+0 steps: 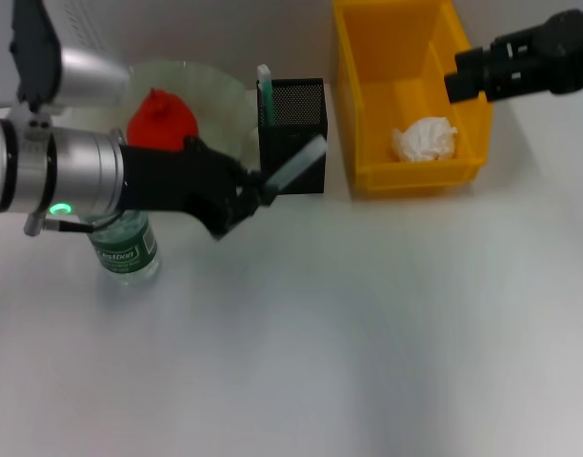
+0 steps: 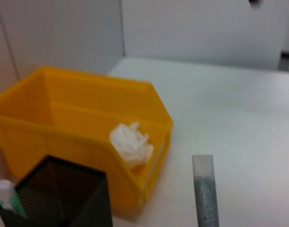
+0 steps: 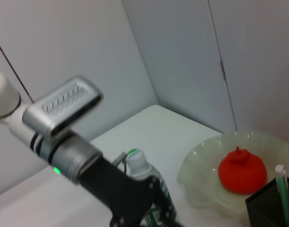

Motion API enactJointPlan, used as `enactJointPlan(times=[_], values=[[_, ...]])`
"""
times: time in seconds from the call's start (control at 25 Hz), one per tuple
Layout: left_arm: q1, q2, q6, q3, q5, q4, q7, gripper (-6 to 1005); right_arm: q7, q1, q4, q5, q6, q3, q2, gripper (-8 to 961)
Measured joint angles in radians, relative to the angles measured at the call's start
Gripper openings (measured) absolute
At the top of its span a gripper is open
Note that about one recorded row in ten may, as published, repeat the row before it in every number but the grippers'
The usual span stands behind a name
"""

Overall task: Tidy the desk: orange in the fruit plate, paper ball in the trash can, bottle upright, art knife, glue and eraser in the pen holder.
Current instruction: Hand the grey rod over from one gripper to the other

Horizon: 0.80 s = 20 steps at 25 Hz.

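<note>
My left gripper [image 1: 251, 193] is shut on the glue [image 1: 297, 164], a grey stick that slants up beside the front of the black mesh pen holder [image 1: 293, 133]. The left wrist view shows the glue [image 2: 203, 189] in the air near the pen holder [image 2: 64, 194]. The mint-green art knife [image 1: 265, 91] stands in the holder. The orange [image 1: 161, 119] lies in the fruit plate [image 1: 215, 90]. The bottle [image 1: 128, 248] stands upright under my left arm. The paper ball [image 1: 425, 140] is in the yellow trash can [image 1: 406, 57]. My right gripper [image 1: 460, 81] hovers over the can's far right side. The eraser is out of view.
The white desk [image 1: 368, 333] stretches wide in front of the containers. Plate, pen holder and trash can stand in a row along the back, close together. A wall rises right behind them.
</note>
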Motion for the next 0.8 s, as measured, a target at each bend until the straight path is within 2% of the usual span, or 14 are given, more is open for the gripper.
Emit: enactJointPlan(times=[0.04, 0.16, 0.28, 0.56, 0.64, 0.68, 0.8], values=[[0.000, 0.000, 0.000, 0.000, 0.000, 0.000, 0.000, 141, -0.028, -0.011, 0.000, -0.002, -0.006, -0.003, 0.006, 466], [-0.007, 0.000, -0.005, -0.028, -0.063, -0.030, 0.033, 141, -0.042, -0.024, -0.003, -0.005, -0.010, -0.008, 0.010, 466], [-0.007, 0.000, -0.005, -0.028, -0.063, -0.030, 0.033, 140, -0.054, -0.043, -0.008, -0.005, -0.013, -0.014, 0.011, 465], [-0.004, 0.001, -0.052, -0.091, -0.227, -0.055, 0.105, 137, -0.084, -0.065, -0.016, -0.004, -0.057, -0.012, 0.010, 464], [-0.002, 0.001, -0.052, -0.101, -0.271, -0.059, 0.128, 136, -0.108, -0.067, -0.017, -0.006, -0.055, -0.013, 0.024, 463], [-0.001, 0.001, -0.053, -0.104, -0.280, -0.059, 0.131, 135, -0.108, -0.067, -0.017, -0.006, -0.055, -0.013, 0.024, 463], [-0.001, 0.001, -0.054, -0.110, -0.316, -0.064, 0.144, 135, -0.161, -0.069, -0.011, -0.010, -0.045, -0.009, 0.047, 463]])
